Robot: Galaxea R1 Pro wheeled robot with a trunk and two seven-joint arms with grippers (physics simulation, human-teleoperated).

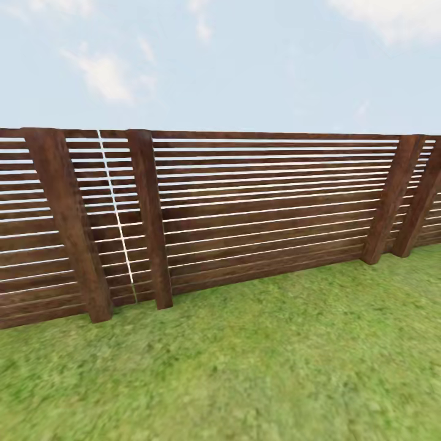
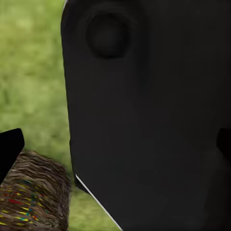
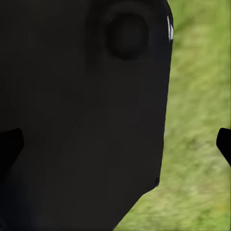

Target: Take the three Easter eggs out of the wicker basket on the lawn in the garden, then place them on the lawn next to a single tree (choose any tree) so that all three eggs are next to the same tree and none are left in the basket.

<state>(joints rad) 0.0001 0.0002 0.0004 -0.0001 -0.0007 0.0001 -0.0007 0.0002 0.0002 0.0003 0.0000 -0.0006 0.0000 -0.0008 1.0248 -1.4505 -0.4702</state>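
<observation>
Head view: the camera is facing a wooden slat fence (image 1: 245, 208) that is spanning the frame from nine o'clock to three o'clock, with sky above it at twelve o'clock and the lawn (image 1: 257, 367) filling the lower part toward six o'clock; no tree, basket or arm is appearing here, so the robot is judged to be in transit or turning, still at the approach step, before any egg is lifted. Left wrist view: a large dark body of the robot is blocking most of the picture from the centre out to three o'clock; at about seven o'clock the wicker basket (image 2: 38, 192) is resting on the grass, tan and woven, with yellow, red and blue markings (image 2: 21, 204) showing through or on its wall, which are probably the Easter eggs inside, though their number cannot be told; a black tip of the left end effector (image 2: 8, 147) is entering at nine o'clock, just above the basket; whether that end effector is open or closed cannot be told. Right wrist view: the same kind of dark body is covering the frame from nine o'clock to the centre, with grass at three to five o'clock; black tips are showing at both side edges, and the right end effector's state likewise cannot be told. The next move is calling for the head to look down toward the basket and for an arm to be cleared of the body and brought over the rim.
</observation>
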